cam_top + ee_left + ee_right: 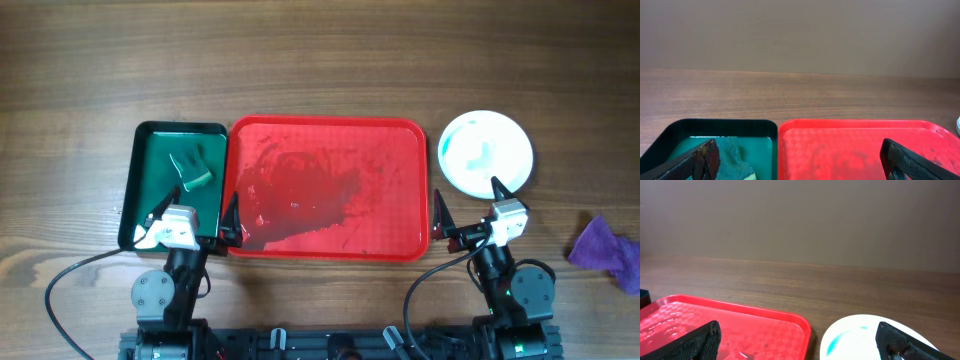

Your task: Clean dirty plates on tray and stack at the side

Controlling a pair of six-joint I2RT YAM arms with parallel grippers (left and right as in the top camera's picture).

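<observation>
The red tray [385, 165] lies mid-table with dark wet smears and no plates on it. It also shows in the left wrist view [850, 140] and the right wrist view [755, 325]. A white plate [485, 152] with teal-green streaks sits on the table just right of the tray, also in the right wrist view [860, 335]. I cannot tell whether more plates lie under it. My left gripper [191, 212] [800, 160] is open and empty over the seam between the green and red trays. My right gripper [467, 200] [799, 340] is open and empty between the red tray and the plate.
A dark green tray [150, 170] [760, 145] touches the red tray's left side and holds a green sponge [192, 172] [735, 152]. A purple cloth [605, 250] lies at the far right near the front edge.
</observation>
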